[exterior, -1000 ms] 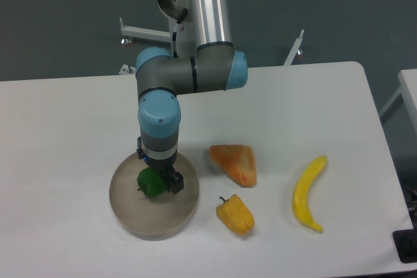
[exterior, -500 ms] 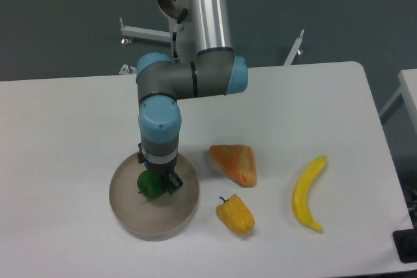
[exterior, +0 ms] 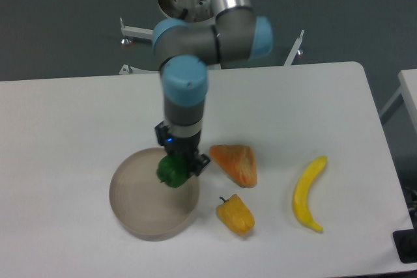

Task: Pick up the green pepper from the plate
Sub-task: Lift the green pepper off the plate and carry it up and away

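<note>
A fixed camera looks down on a white table (exterior: 78,115) with a grey-and-blue robot arm (exterior: 195,43) reaching in from the 12 o'clock edge. The gripper (exterior: 182,166) points straight down, and its two dark fingers are closed around the green pepper (exterior: 172,171), a small glossy dark-green lump with one finger visible on its 3 o'clock side. The pepper hangs over the 1 o'clock part of the plate (exterior: 130,216), a round grey-beige dish with a raised rim. It appears lifted clear of the plate floor, though the exact gap cannot be judged from this angle. The rest of the plate looks bare.

To the 3 o'clock side of the plate, close to the gripper, lies an orange wedge-shaped item (exterior: 236,163). A yellow-orange pepper (exterior: 236,214) sits just off the plate rim at about 4 o'clock, and a banana (exterior: 307,193) lies farther out at 3 o'clock.

The step in hand seems to be the lift, with the grasp already made. The next move likely calls for a steady rise, keeping the grip firm on the rounded, slippery skin and staying clear of the orange wedge beside it.
</note>
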`<state>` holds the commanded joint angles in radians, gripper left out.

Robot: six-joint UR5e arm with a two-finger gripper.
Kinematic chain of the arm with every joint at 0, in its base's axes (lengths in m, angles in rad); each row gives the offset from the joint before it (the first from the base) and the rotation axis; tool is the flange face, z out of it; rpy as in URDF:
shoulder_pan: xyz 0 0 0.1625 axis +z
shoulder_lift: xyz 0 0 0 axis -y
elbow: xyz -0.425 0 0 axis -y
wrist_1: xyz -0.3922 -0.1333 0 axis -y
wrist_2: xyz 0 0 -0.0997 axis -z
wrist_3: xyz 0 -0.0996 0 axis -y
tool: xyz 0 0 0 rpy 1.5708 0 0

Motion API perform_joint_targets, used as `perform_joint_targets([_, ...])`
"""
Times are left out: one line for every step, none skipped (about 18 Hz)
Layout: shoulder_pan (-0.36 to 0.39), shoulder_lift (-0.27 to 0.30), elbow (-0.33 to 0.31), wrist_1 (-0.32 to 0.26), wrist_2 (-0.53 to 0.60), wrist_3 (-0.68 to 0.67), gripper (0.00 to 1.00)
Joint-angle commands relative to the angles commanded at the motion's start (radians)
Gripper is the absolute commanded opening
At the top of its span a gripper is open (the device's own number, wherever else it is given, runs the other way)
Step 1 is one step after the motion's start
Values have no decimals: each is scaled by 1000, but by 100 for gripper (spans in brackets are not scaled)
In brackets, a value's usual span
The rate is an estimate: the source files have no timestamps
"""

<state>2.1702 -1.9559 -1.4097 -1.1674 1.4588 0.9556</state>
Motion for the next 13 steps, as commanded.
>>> perform_joint_targets([20,2,0,-5,-2,6,8])
perform_joint_targets([43,3,2,-20,-2,23,7])
perform_joint_targets([71,11,2,-40,-2,63,7])
perform_joint_targets([94,17,2,-72,-2,108,7])
perform_joint_targets([123,25,14,-122,2,161,7])
perform_joint_targets([150,35,21,-158,2,193,7])
perform_joint_targets([192,37,41,-201,-6,236,7])
perform_joint_targets([210,32,55,-225,-14,262,7])
perform_joint_targets([248,23,75,-259,-15,314,7])
perform_joint_targets([264,16,87,-287,-12,349,7])
perform_joint_targets([275,3,97,-304,-6,380,7])
perform_joint_targets([292,-7,97,-302,0,411,7])
perform_joint_targets([293,-18,100,-299,15,422,7])
